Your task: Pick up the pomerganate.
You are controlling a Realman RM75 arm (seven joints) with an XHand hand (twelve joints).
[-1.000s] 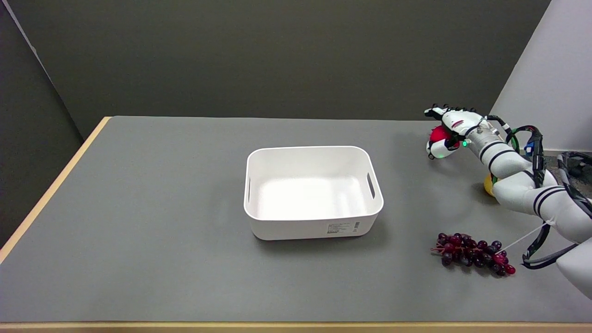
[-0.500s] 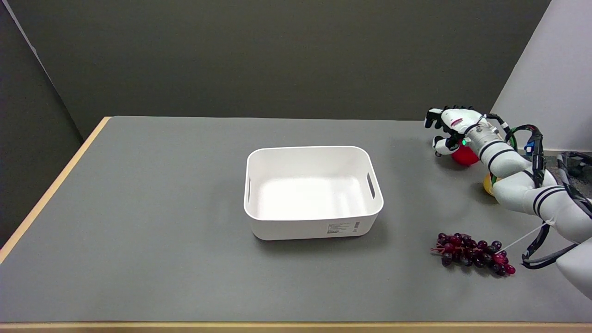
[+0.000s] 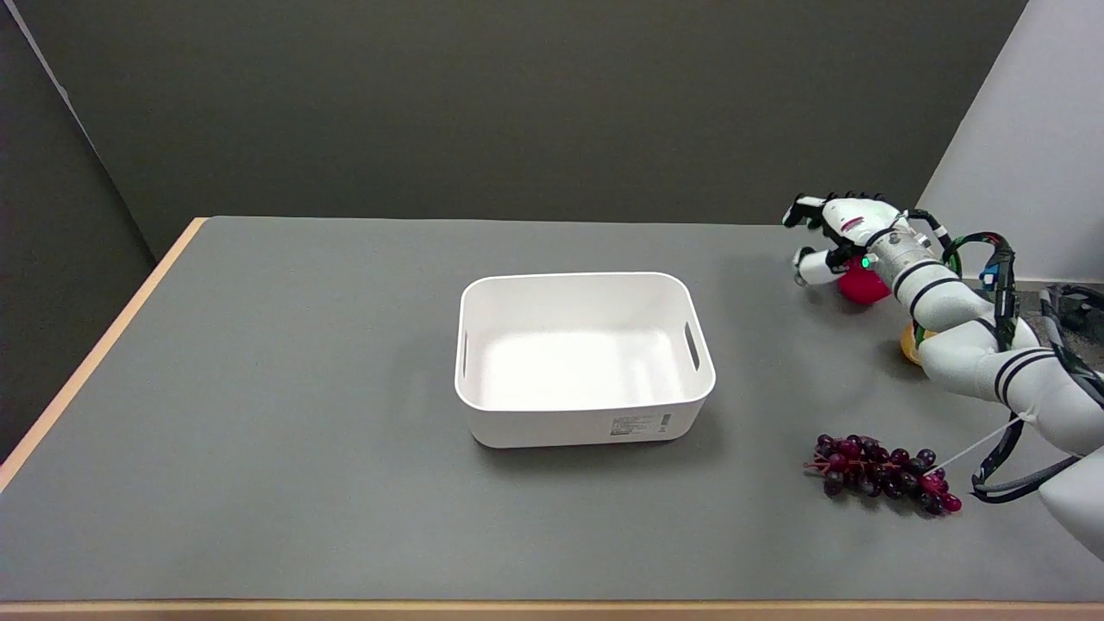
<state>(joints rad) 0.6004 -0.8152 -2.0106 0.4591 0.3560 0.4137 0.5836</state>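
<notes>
At the near edge we note the desk's [image 3: 259,483] light wood trim, which also runs up the left side. The grey top lies open across the near and left portions.

Near the front right, well on the near side of the fingers, lies a bunch of dark grapes [image 3: 880,476], partly beside the white right arm [image 3: 992,362], which reaches in from the lower right. A thin white cord crosses from the arm toward the grapes.

At the centre of the desk stands a white bin [image 3: 583,358], open-topped, with slot handles in its short walls and a label on its near wall. It sits well to the left of the fingers, with bare grey surface between.

A yellow-orange fruit [image 3: 911,345] shows only partly from behind the forearm, on the near side of the fingers.

The right hand [image 3: 832,241] hangs over the far right part of the desk. We see its fingers [image 3: 804,213] apart and curved, holding nothing. The pomegranate [image 3: 862,285] rests on the desk just beside the palm, on the wrist side of the fingers, partly hidden by the wrist; we cannot tell if the hand touches it.

Beyond the fingers the desk runs to its far edge. Behind stand a dark grey wall and, at right, a pale panel.
</notes>
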